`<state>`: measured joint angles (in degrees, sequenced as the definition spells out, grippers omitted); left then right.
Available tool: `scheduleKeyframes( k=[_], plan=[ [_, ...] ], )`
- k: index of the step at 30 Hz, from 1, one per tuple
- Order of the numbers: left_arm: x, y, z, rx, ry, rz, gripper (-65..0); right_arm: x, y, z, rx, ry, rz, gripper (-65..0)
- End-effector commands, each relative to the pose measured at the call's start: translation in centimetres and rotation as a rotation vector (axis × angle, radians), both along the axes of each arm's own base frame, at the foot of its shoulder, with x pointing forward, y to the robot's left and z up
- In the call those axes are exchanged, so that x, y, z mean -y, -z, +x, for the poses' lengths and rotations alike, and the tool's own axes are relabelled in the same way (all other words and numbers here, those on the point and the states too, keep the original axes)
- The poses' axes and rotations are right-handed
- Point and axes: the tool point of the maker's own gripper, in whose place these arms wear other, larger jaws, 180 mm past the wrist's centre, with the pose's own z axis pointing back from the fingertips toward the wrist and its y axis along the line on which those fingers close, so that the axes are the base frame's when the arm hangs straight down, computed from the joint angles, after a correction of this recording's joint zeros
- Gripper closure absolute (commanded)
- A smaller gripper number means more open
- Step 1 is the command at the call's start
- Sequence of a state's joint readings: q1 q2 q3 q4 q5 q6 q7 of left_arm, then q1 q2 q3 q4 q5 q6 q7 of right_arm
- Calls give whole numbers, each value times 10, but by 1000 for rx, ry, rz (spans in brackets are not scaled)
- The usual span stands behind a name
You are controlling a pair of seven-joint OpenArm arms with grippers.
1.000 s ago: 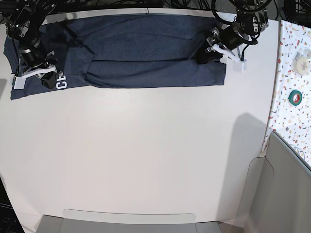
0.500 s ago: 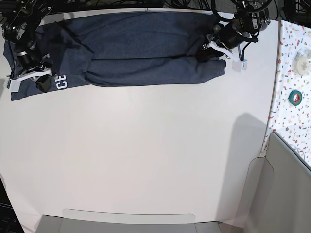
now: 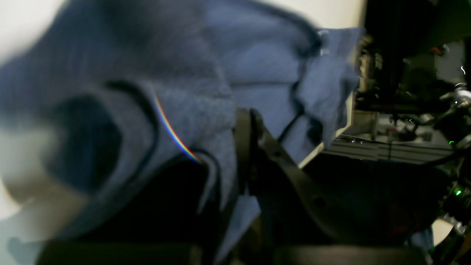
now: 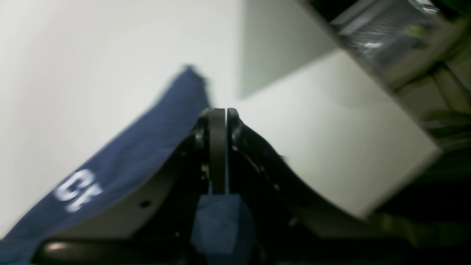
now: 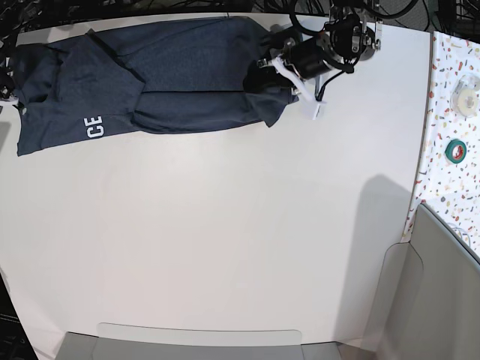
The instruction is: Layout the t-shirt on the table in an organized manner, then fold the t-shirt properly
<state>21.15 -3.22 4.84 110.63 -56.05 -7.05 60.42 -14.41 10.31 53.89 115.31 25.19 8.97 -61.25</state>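
T-shirt [image 5: 150, 75]: navy, white letters, bunched along the far edge of the table [image 5: 225, 247]. Left claw [image 5: 274, 71]: clamped on the shirt's right-hand end, cloth gathered between its fingers. Right claw [image 4: 219, 147]: fingers pressed together with nothing between them, at the lettered end. Green tape roll [image 5: 455, 150]: on the speckled strip.
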Motion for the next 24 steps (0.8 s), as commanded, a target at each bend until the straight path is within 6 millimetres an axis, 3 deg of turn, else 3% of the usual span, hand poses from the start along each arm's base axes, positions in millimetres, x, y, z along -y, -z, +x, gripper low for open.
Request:
scheduleKeyframes(
  k=[1,5,14,24],
  plan=[
    [6,-12,5,41,15,-26,0,9,-7,-3,1,10,-39,0],
    [16,-22,16,92,72,-18,0,26,7,-16,-66,57,-46,0],
    [76,-55,20,250,363,-15,0,36,28,-22,-113,80,-3,0],
    [115,-34,18,221,467,-24,0,34,32,-25,-121,82,6,0]
  ],
)
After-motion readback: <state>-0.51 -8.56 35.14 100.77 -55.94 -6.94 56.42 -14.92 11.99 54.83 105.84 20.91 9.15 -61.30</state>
